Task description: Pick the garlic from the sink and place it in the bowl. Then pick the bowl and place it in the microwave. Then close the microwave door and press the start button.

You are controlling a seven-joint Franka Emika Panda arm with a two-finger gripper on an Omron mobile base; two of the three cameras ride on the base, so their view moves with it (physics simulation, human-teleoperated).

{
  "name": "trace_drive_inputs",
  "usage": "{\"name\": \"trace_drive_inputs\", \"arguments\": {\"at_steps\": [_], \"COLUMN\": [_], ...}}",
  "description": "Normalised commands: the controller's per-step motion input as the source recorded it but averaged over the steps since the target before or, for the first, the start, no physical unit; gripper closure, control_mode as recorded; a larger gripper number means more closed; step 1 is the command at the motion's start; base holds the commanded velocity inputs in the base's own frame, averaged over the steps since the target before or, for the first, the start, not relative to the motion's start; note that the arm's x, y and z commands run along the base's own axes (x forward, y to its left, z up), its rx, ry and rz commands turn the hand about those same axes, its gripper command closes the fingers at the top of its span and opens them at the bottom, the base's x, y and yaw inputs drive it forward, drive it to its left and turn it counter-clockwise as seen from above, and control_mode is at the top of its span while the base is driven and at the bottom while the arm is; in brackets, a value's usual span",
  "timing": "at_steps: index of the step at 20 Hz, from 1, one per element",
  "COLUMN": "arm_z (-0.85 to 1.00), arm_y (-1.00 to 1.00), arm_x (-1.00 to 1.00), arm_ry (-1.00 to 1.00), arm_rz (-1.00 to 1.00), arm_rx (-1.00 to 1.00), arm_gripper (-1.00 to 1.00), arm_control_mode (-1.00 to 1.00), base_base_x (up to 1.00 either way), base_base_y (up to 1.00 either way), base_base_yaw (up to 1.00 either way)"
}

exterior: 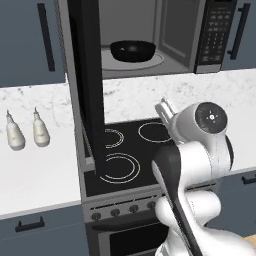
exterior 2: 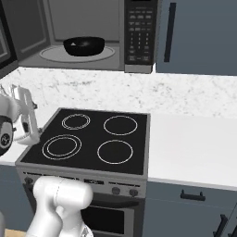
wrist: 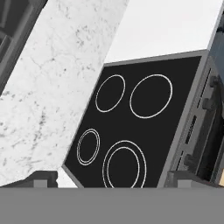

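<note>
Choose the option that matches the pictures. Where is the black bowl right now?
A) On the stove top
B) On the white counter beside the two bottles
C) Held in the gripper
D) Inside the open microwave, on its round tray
D: the bowl sits on the pale tray inside the microwave, whose door stands open.

Black bowl point(exterior: 132, 51) — inside open microwave point(exterior: 212, 37)

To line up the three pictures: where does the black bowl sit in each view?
Left base view: bowl at upper centre, inside the open microwave.
Right base view: upper left, on the microwave's turntable.
Hand view: not in it.
Shared landmark: the black cooktop with its four ring burners.
</note>
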Motion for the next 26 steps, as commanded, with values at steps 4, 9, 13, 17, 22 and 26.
{"name": "trace_drive_inputs", "arguments": {"at_steps": [4,9,13,17,22,26], "arm_z": [0.0,-0.03,-0.35,-0.51,-0.62,-0.46], "arm_y": [0.59,0.71,0.63,0.84,1.0,1.0], "arm_x": [-1.0,-1.0,-1.0,-0.9,-0.44,-0.01], "arm_ry": [0.0,0.0,0.01,-0.01,-0.06,-0.07], "arm_rz": [-0.01,-0.07,-0.06,-0.01,0.0,-0.05], "arm_rx": [0.0,0.0,-0.01,-0.03,-0.06,-0.1], "arm_gripper": [-1.0,-1.0,-1.0,-1.0,-1.0,-1.0], "arm_control_mode": [-1.0,-1.0,-1.0,-1.0,-1.0,-1.0], "base_base_x": [0.0,0.0,0.0,0.0,0.0,0.0], "base_base_y": [0.0,0.0,0.0,0.0,0.0,0.0], "base_base_yaw": [0.0,0.0,0.0,0.0,0.0,0.0]}}
